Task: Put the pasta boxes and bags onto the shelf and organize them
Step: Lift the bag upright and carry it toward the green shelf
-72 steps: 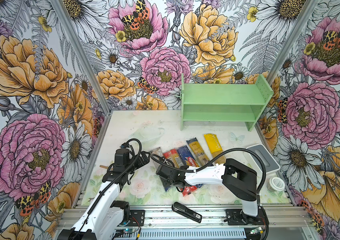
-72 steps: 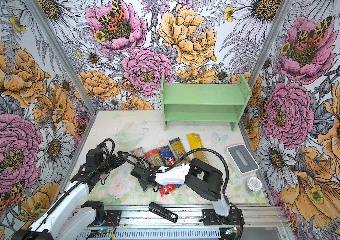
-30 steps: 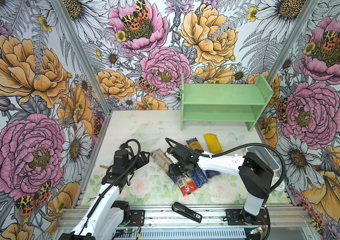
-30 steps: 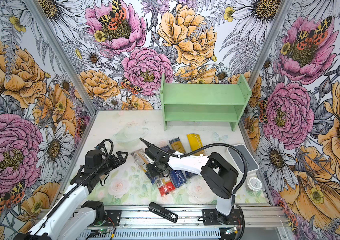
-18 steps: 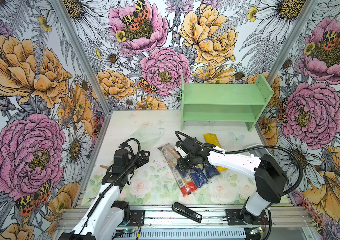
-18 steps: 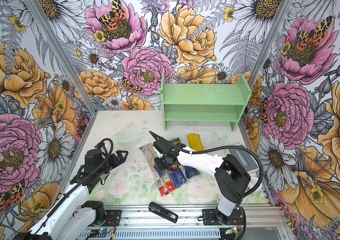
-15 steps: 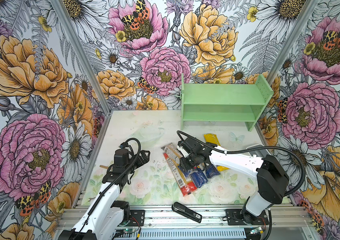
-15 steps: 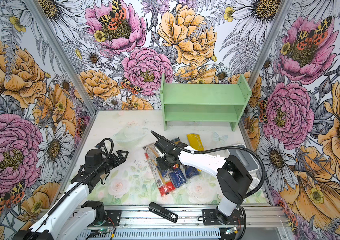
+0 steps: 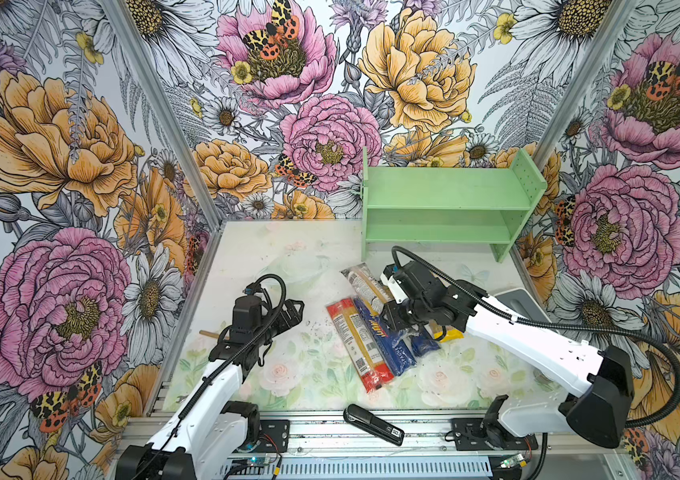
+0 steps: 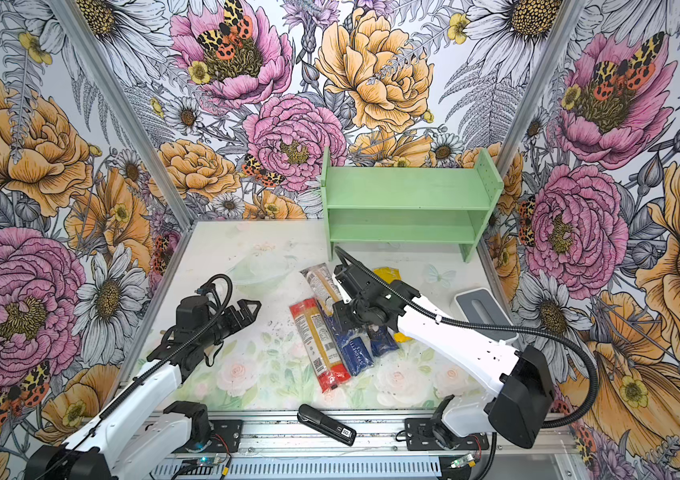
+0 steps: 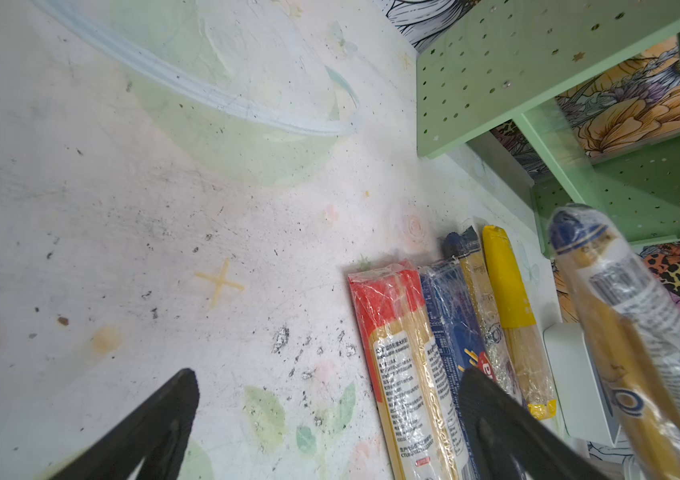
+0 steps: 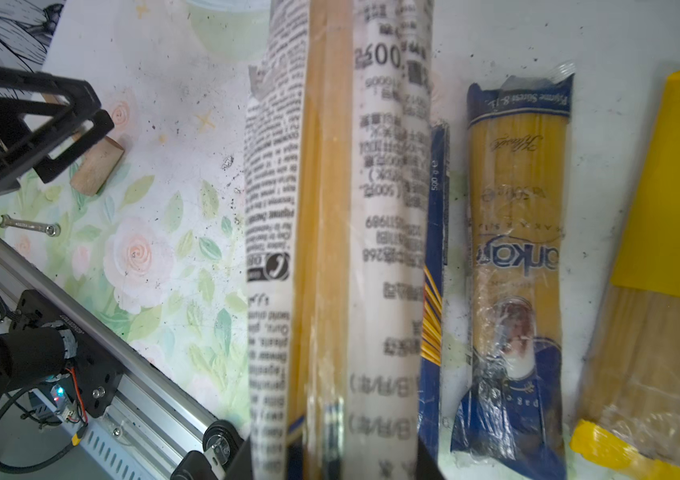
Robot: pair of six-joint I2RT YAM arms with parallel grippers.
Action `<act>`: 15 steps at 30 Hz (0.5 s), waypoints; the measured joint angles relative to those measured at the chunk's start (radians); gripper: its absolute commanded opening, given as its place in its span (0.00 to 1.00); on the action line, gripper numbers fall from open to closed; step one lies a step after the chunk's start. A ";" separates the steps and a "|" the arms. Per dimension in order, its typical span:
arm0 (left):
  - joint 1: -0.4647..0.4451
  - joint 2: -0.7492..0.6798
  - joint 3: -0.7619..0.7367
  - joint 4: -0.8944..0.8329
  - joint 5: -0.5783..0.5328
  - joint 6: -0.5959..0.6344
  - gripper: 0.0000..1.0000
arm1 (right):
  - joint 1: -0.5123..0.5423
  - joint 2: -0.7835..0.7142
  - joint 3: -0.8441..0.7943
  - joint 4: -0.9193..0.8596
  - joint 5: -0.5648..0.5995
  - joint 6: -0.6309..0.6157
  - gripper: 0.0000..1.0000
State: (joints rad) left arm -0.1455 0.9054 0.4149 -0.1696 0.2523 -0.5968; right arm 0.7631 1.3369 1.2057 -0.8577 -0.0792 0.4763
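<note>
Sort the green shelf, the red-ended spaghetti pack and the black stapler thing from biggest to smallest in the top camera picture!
Biggest: green shelf
Next: red-ended spaghetti pack
Smallest: black stapler thing

Black stapler-like object lying diagonal across front aluminium rail. White-grey rectangular box at right table edge, partly hidden. Small wooden block and small wrench on floral table mat, near each other, not touching. Floral wallpaper on three walls.
</note>
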 measured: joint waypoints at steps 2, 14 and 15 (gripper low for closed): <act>-0.008 0.016 0.002 0.003 0.000 0.000 0.99 | -0.023 -0.037 -0.002 -0.020 0.001 0.005 0.00; -0.034 0.073 0.032 0.029 -0.001 0.000 0.99 | -0.121 -0.183 0.024 -0.132 -0.004 0.044 0.00; -0.036 0.076 0.032 0.032 -0.001 0.000 0.99 | -0.129 -0.183 0.037 -0.140 -0.005 0.047 0.00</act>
State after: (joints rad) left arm -0.1814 0.9813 0.4473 -0.1375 0.2512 -0.5964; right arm 0.6342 1.1534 1.2423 -0.9981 -0.0837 0.5236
